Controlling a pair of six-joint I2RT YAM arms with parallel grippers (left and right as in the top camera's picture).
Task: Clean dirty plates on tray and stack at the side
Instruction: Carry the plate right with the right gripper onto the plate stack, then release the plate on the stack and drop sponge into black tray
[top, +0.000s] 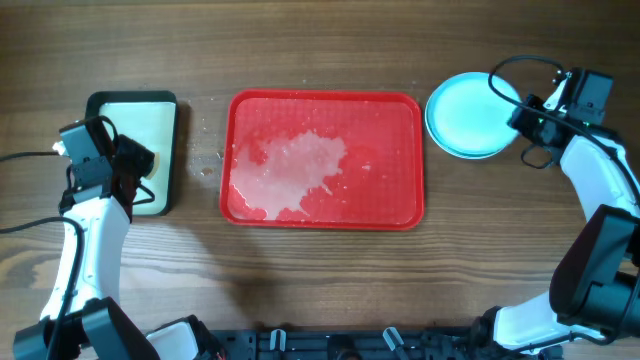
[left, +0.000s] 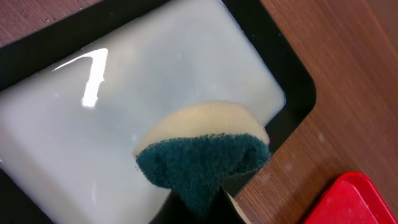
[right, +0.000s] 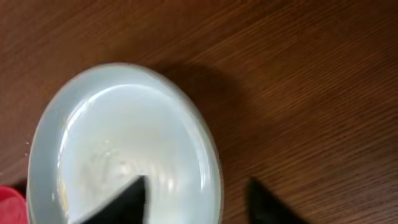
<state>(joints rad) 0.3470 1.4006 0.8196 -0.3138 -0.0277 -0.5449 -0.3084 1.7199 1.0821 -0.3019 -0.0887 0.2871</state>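
The red tray (top: 325, 160) lies mid-table with no plates on it, only a patch of white foam (top: 295, 165). The plates sit in a stack (top: 466, 114) on the table right of the tray, a pale turquoise one on top. How many are under it I cannot tell. My right gripper (top: 520, 112) is open and empty. In the right wrist view its fingers (right: 196, 202) straddle the right rim of the stack (right: 124, 143). My left gripper (top: 135, 172) is shut on a yellow and green sponge (left: 205, 152) above the basin.
A black-rimmed basin (top: 166, 105) with pale liquid stands left of the tray; its rim also shows in the left wrist view (left: 295, 84). A tray corner (left: 357, 199) shows there too. Water drops (top: 208, 160) dot the wood between basin and tray.
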